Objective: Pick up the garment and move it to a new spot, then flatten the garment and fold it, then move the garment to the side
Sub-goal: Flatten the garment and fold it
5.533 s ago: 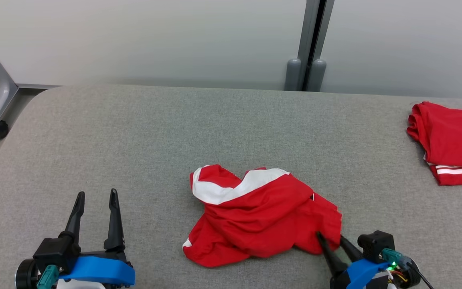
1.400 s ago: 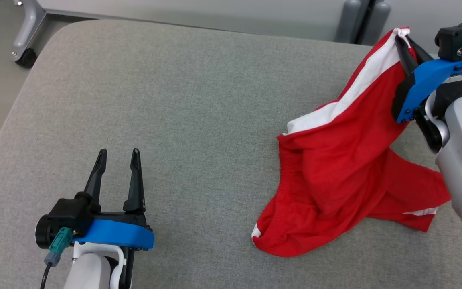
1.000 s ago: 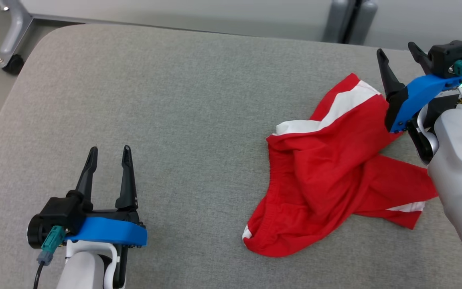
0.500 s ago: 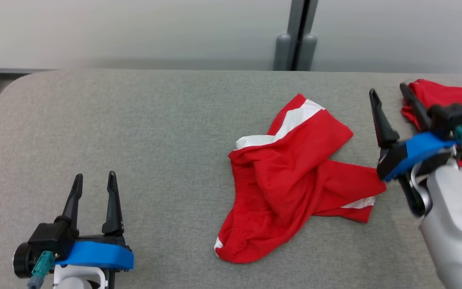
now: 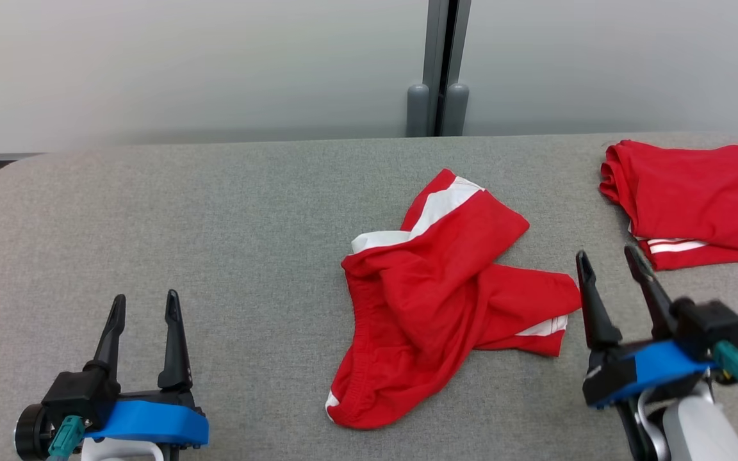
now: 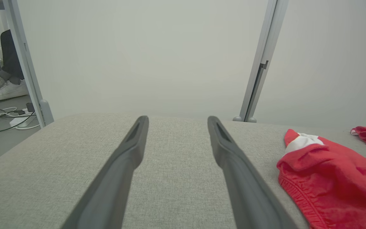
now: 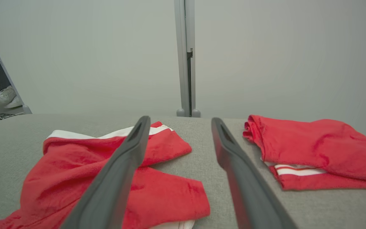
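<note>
Red shorts (image 5: 436,301) of thin, soft cloth, with white side stripes and a gathered elastic waistband, lie crumpled mid-table (image 5: 202,218), a grey woven top with rounded corners. The right hand (image 5: 607,257) is just right of them, fingers spread wide and empty. The left hand (image 5: 145,299), equally wide, is well apart over bare cloth. A folded red garment (image 5: 696,192) lies near the far right edge.
</note>
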You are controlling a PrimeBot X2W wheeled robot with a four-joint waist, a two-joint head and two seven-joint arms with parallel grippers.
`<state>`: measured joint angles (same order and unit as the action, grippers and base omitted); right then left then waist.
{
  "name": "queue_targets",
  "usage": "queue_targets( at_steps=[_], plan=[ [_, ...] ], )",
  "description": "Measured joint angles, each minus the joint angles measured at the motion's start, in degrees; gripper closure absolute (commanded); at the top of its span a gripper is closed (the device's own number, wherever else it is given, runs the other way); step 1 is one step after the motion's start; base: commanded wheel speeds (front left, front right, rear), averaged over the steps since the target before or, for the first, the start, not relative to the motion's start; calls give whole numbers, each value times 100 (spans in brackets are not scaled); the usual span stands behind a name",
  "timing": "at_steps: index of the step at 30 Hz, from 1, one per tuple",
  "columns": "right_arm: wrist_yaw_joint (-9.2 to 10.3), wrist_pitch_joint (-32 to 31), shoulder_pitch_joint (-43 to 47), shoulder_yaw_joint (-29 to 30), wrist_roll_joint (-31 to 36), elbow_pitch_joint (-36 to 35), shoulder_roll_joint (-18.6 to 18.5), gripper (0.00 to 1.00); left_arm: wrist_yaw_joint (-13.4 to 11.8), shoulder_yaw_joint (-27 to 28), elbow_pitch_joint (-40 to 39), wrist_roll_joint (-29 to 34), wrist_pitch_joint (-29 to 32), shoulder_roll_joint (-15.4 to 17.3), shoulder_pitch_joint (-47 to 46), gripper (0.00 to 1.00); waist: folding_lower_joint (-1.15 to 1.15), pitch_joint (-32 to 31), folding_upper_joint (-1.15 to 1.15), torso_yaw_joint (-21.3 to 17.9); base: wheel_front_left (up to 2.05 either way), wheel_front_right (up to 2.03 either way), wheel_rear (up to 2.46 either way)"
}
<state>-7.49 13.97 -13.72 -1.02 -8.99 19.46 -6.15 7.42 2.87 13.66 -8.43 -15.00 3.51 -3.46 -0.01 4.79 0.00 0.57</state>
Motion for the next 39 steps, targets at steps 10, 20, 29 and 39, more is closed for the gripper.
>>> queue_targets(
  at_steps=[10, 20, 29, 39],
  plan=[
    [0, -445, 944, 249, 286, -1023, 293, 0, 0, -21, 16, 30, 0, 9, 52, 0, 0, -121, 0, 21, 0, 0, 0],
    [0, -593, 1071, 267, 321, -1211, 319, 0, 0, -422, -4, 45, 0, 24, 64, 0, 0, -197, 0, 33, 0, 0, 0],
    [0, -633, 1073, 279, 321, -1169, 323, 0, 0, -1933, 157, -98, 4, 282, -205, 0, 0, -266, 0, -1, 0, 0, 0],
    [0, -582, 1063, 286, 286, -1065, 325, 0, 1, -3230, 628, -739, 390, 779, -433, 0, 1, -98, 0, -162, 0, 0, 0]
  ],
)
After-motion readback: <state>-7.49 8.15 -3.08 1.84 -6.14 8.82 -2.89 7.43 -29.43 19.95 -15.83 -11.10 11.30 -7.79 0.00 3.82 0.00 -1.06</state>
